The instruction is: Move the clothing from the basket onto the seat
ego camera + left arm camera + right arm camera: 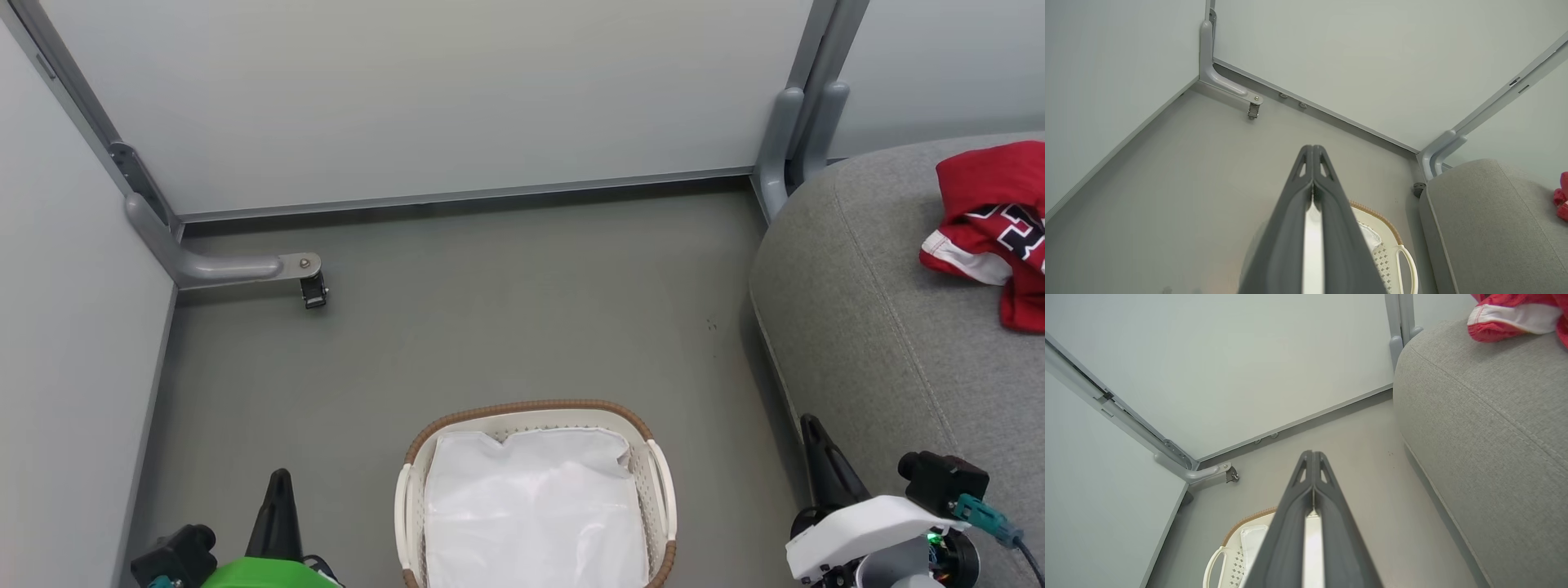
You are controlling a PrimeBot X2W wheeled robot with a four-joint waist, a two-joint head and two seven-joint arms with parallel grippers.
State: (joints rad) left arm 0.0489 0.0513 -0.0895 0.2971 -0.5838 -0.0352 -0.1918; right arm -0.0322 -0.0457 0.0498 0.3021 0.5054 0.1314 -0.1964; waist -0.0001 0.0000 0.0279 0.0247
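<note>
— Grey floor (506, 310), pale wall panels. Where is the clothing (992, 229)?
— Red, crumpled on the grey seat (882, 343), far right.
— And the basket (531, 407)?
— On the floor beside the seat, with a white liner (531, 506) inside. Left gripper (1312, 148) and right gripper (1312, 453) flank it, fingers pressed together.

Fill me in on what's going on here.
A two-armed robot is on laundry duty. The red clothing lies on the grey seat at the right. The basket on the floor holds just its white liner, as far as it shows. The left gripper and right gripper are shut, holding nothing, and the job isn't done yet.
</note>
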